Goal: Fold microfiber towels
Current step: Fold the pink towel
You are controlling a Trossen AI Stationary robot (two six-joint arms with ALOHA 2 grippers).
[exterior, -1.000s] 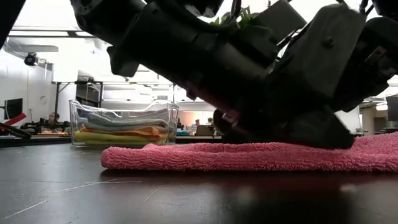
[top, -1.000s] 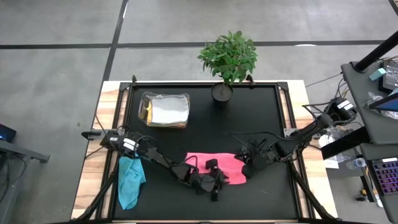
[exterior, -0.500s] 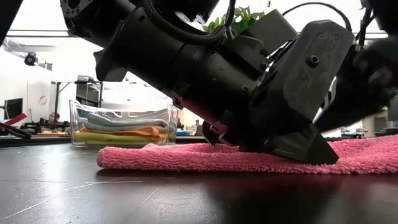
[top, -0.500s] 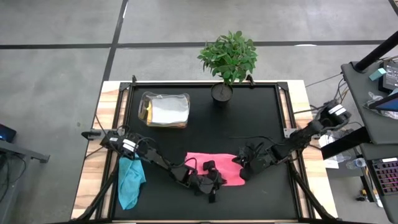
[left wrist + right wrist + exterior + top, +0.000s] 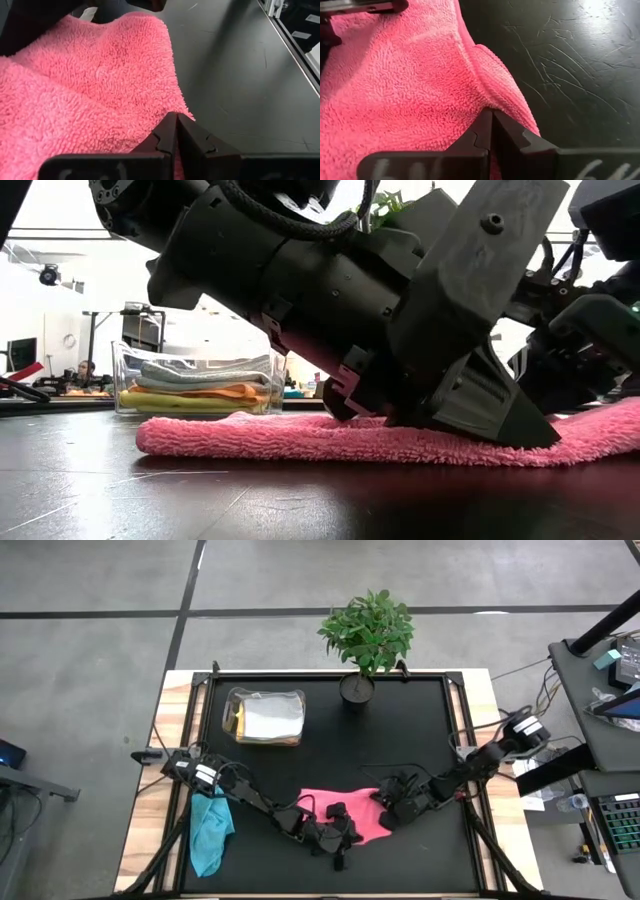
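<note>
Table (image 5: pixel 420 720): two loose towels (image 5: pixel 340 808)

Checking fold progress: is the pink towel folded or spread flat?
Partly folded: the pink towel lies folded over in layers on the table.

Pink towel (image 5: pixel 345 808) on a black table (image 5: pixel 420 730) with pale wood edges (image 5: pixel 160 740). Teal towel (image 5: pixel 209 830) over the left edge. Clear box (image 5: pixel 264 716) holds grey, orange and yellow cloths. Green plant (image 5: pixel 368 630) in a black pot (image 5: pixel 356 688). Both arms black.
</note>
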